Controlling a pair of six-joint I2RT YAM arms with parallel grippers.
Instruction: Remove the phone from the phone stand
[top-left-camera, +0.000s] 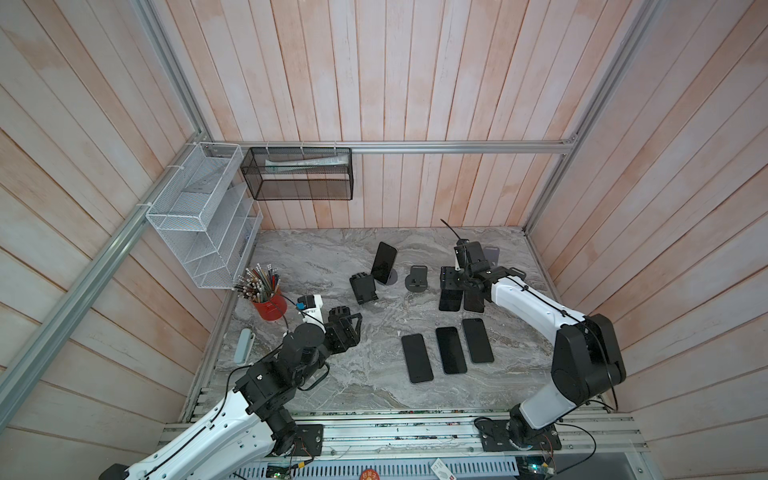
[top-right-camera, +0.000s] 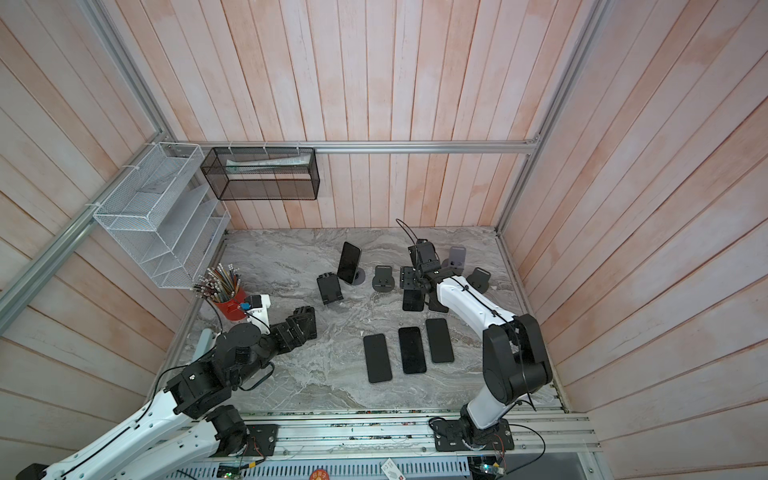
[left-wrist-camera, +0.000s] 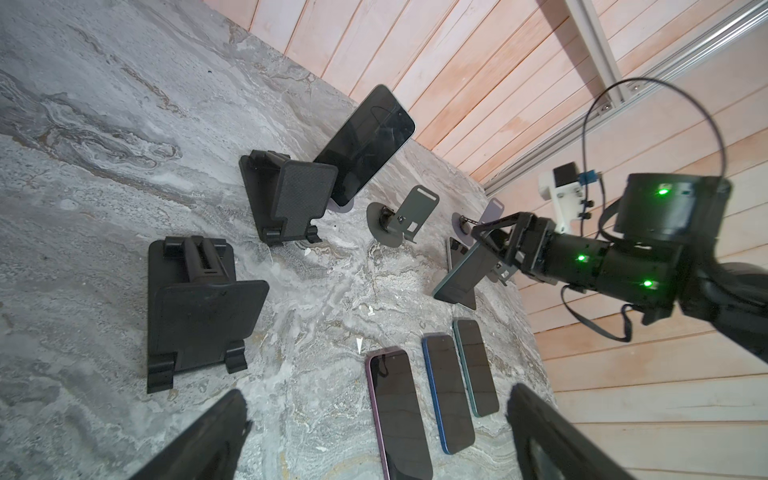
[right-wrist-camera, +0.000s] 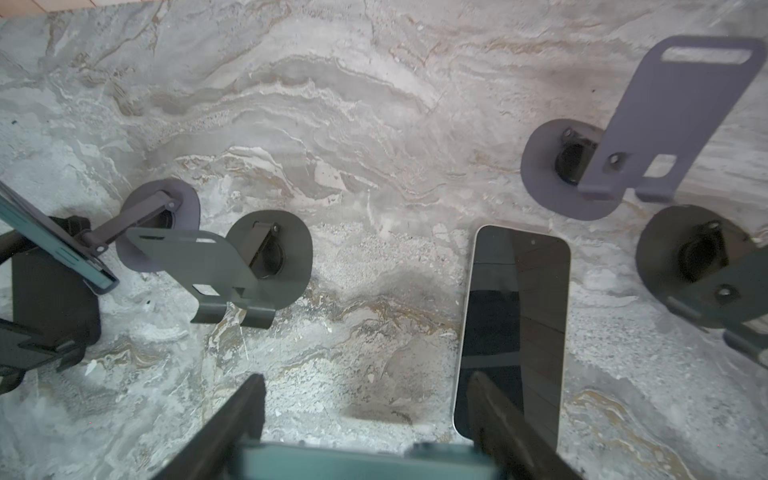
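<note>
We hold the teal phone (left-wrist-camera: 459, 272), tilted, in the right gripper (left-wrist-camera: 494, 245) near a grey phone stand (left-wrist-camera: 411, 210). Our left gripper (top-left-camera: 349, 322) hangs released and empty over the tabletop (top-left-camera: 365, 386).

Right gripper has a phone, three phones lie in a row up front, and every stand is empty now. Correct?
No: one stand is not empty. In both top views a back phone leans on its stand. The rest holds: the right gripper grips a phone, and three phones lie in a row.
</note>
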